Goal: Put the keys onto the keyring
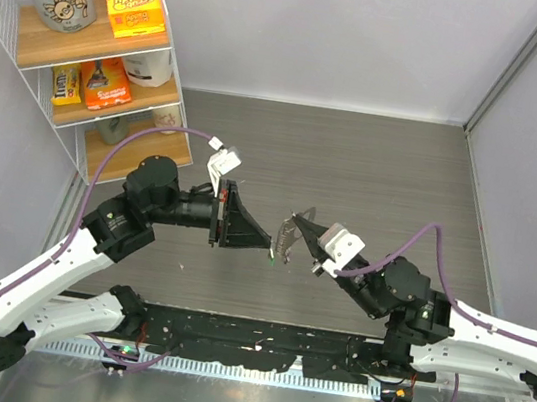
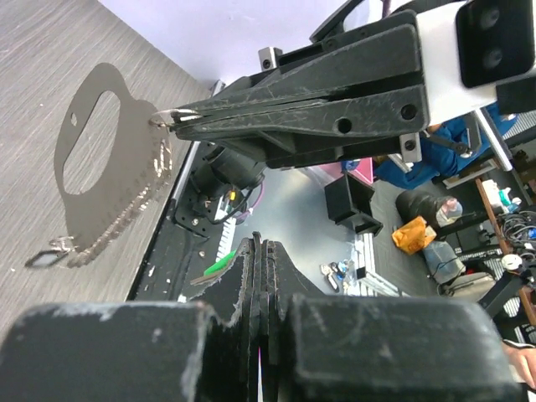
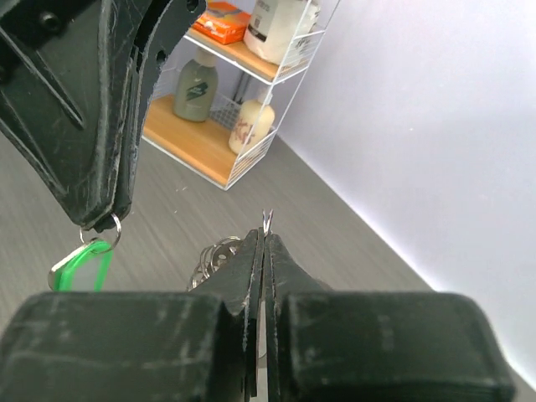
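Both grippers meet in mid-air above the dark table. My left gripper is shut on the small ring of a green-headed key. That key dangles below the left fingertips in the right wrist view. In the left wrist view it pokes out left of my own left gripper as a green sliver, the key. My right gripper is shut on the silvery keyring, whose glittering chain hangs from its tip. In the right wrist view, the keyring's coils show left of the right gripper.
A white wire shelf with snack boxes and bottles stands at the back left, also seen as the shelf in the right wrist view. Walls close the table's far side and right side. The black arm-mount rail runs along the near edge.
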`<action>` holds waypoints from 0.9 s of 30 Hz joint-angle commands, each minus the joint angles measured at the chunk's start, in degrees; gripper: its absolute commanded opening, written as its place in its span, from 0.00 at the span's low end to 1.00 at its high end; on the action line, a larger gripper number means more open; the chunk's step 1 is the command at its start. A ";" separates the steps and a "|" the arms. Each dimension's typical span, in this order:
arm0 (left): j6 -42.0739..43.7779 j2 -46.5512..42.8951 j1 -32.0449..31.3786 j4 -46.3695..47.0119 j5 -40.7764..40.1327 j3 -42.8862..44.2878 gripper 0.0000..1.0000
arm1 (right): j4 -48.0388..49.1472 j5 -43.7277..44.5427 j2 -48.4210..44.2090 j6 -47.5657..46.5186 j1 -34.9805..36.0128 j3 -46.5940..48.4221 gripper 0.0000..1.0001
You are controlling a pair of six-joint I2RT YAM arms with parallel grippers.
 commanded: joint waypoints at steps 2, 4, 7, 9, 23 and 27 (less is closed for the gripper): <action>-5.21 0.30 0.35 6.45 -1.09 0.95 0.00 | 20.51 1.21 -1.08 -10.33 0.69 -4.93 0.05; -6.43 0.74 0.61 7.41 -1.53 0.69 0.00 | 23.50 0.86 -0.82 -12.96 1.04 -6.16 0.05; -8.20 1.44 1.22 9.00 -2.14 0.25 0.00 | 27.55 -0.11 -0.56 -16.66 1.83 -8.80 0.05; -8.46 1.71 1.40 8.65 -2.76 0.60 0.00 | 31.06 -0.46 -0.29 -19.56 2.62 -9.94 0.05; -9.17 2.24 1.93 7.60 -4.08 1.57 0.00 | 44.69 2.26 1.64 -36.00 8.77 -15.83 0.05; -9.17 1.71 2.10 7.25 -4.25 1.65 0.00 | 44.78 2.96 1.29 -37.15 9.56 -16.72 0.05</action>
